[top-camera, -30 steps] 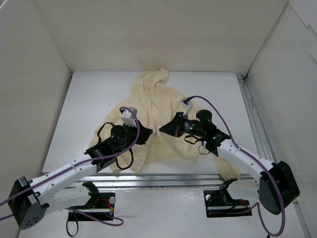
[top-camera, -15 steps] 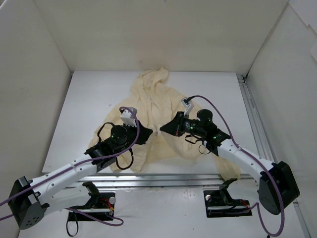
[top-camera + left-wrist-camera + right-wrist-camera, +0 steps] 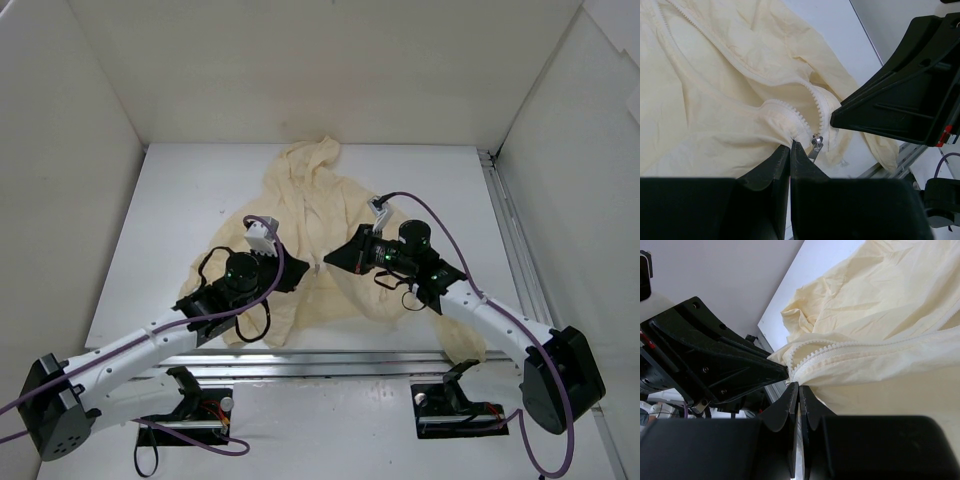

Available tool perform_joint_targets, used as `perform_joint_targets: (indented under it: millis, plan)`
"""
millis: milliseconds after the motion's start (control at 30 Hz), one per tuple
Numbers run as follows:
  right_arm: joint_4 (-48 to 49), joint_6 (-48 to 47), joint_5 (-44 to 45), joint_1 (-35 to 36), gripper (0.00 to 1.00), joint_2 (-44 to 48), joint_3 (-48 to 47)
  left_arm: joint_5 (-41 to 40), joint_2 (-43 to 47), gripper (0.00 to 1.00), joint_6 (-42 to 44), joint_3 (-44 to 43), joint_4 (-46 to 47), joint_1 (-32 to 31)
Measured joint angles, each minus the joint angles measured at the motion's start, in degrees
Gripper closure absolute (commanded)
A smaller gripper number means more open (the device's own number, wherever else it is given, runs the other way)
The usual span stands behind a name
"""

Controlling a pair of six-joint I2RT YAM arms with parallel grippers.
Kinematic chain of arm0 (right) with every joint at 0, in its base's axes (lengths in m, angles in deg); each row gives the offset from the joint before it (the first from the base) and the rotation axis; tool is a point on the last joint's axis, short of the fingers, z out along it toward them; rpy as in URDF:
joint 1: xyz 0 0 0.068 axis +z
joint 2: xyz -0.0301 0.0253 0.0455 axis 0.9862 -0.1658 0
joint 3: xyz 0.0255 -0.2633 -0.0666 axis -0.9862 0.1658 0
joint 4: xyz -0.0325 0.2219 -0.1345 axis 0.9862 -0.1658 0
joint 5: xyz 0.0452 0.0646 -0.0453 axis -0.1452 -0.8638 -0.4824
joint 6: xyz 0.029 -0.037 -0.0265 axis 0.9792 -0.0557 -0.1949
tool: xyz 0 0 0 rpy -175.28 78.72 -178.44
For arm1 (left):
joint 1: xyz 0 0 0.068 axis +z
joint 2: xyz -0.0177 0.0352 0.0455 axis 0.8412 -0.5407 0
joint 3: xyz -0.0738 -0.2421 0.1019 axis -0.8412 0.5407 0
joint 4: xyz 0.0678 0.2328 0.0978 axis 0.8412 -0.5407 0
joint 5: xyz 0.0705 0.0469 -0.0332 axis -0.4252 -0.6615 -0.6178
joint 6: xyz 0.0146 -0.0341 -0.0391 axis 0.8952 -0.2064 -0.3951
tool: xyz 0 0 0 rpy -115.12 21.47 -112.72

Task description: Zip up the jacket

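Left wrist view shows the jacket [image 3: 715,100] lying on the table [image 3: 180,200], hood away from me. Its zipper pull [image 3: 816,144] sits low on the teeth, just beside my left pincer [image 3: 790,146], which is clamped on the cloth by the teeth. My right pincer [image 3: 798,386] pinches the facing edge. I judge both grips keep the bottom taut so the halves line up.

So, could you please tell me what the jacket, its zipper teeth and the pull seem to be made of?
The jacket looks like thin woven fabric, matte pale cream, going by its soft creases; whether it is cotton or synthetic, I can't tell. The zipper teeth look like moulded plastic, matte off-white. The pull is probably metal, given its silvery glint.
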Motion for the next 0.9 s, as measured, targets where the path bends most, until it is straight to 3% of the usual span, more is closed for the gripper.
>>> perform_joint_targets:
  millis: [900]
  plan:
    - [0.35, 2.47, 0.02, -0.09, 1.00, -1.25, -0.11, 5.60, -1.16, 1.00, 1.09, 0.00, 2.54, -0.61]
